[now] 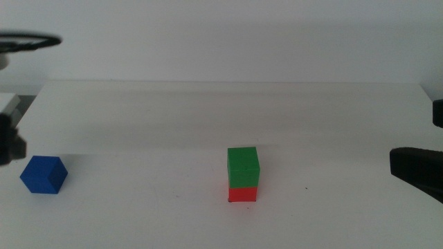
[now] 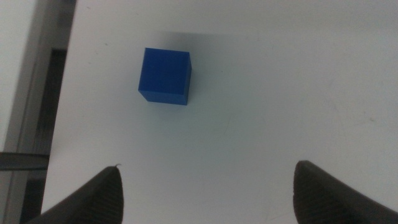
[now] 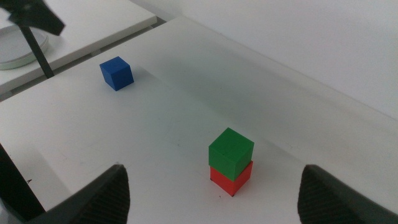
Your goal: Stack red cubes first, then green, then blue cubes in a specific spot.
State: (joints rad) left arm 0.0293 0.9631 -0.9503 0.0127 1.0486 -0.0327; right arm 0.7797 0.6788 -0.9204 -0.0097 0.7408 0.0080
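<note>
Seeing green cube (image 1: 243, 167) stacked on red cube (image 1: 242, 194) mid-table near the front edge. Blue cube (image 1: 43, 174) sits alone by the table's left edge. I've got left gripper (image 2: 208, 193) above it, jaws wide, empty. Right gripper (image 3: 214, 193) spread wide too, holding nothing.

The red cube (image 1: 242, 194) shows only its lower part in the middle view (the green cube (image 1: 243, 167) sits on top, covering its upper face). The left gripper (image 1: 8, 142) is cut off by that picture's left edge, the right gripper (image 1: 417, 171) by its right edge; the right one shows its fingertips there.
</note>
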